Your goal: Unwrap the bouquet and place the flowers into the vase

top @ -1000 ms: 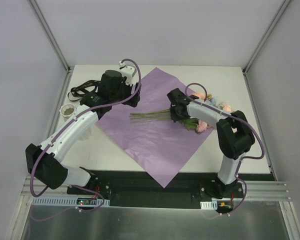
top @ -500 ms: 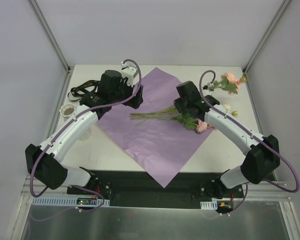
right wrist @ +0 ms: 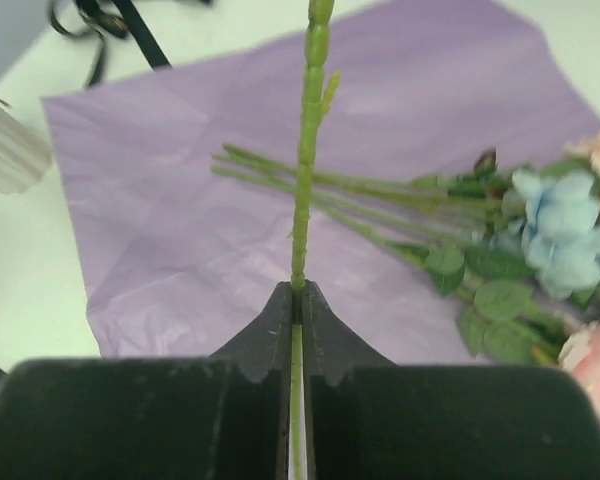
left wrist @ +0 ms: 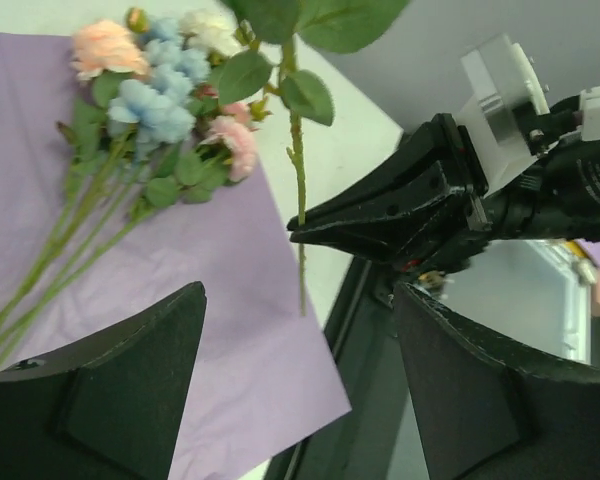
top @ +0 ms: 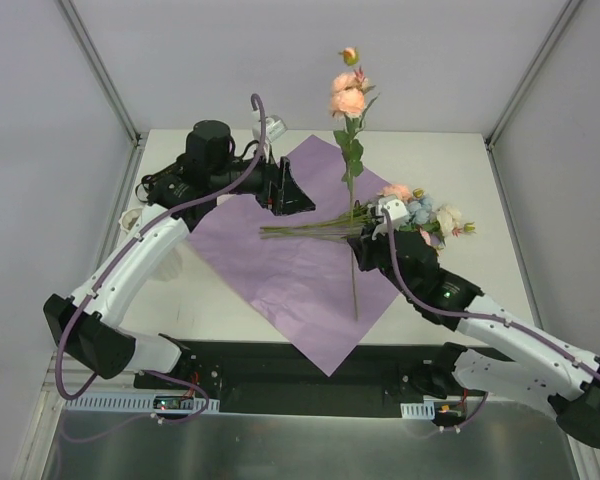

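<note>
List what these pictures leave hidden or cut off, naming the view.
1. Vase: right wrist view, cut off by the left edge; top view, partly behind the left arm.
2. Ribbon: right wrist view, cut off by the top edge.
3. Bloom of the held flower: both wrist views, beyond the top edge.

The left arm (top: 140, 260) and right arm (top: 520, 335) are wearing white shells over black joints, purple cables (top: 256, 104) trailing along them. The right gripper (right wrist: 295, 288) is showing black fingers (right wrist: 265, 340) tapering to wedges.

Purple paper sheet (top: 290, 270) flat on white table (top: 514, 292), black ribbon (right wrist: 141, 32) nr far-left corner.
</note>
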{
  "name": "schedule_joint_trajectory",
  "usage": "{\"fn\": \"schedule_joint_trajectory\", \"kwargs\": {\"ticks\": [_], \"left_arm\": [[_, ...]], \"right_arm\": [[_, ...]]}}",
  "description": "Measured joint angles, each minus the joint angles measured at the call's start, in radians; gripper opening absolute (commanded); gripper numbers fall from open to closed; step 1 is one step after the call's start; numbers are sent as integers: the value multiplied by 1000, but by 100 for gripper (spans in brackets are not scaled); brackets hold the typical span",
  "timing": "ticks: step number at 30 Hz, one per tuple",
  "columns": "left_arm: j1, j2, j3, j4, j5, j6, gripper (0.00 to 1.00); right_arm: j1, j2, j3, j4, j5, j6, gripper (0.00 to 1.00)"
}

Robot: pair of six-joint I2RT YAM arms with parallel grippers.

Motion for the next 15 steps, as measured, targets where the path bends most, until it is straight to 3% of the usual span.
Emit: {"fn": "schedule_joint_trajectory", "kwargs": {"ticks": [6, 10, 15], "left_arm": [[-15, -51, -117, 178, 106, -201, 81], [-80, -62, -156, 250, 121, -277, 63], [-133, -51, -141, 311, 121, -313, 66]], "right_arm": [[0, -103, -2, 90, -81, -145, 1], [0, -109, -2, 98, -129, -193, 1], [0, -109, -2, 97, -182, -235, 1]]}}
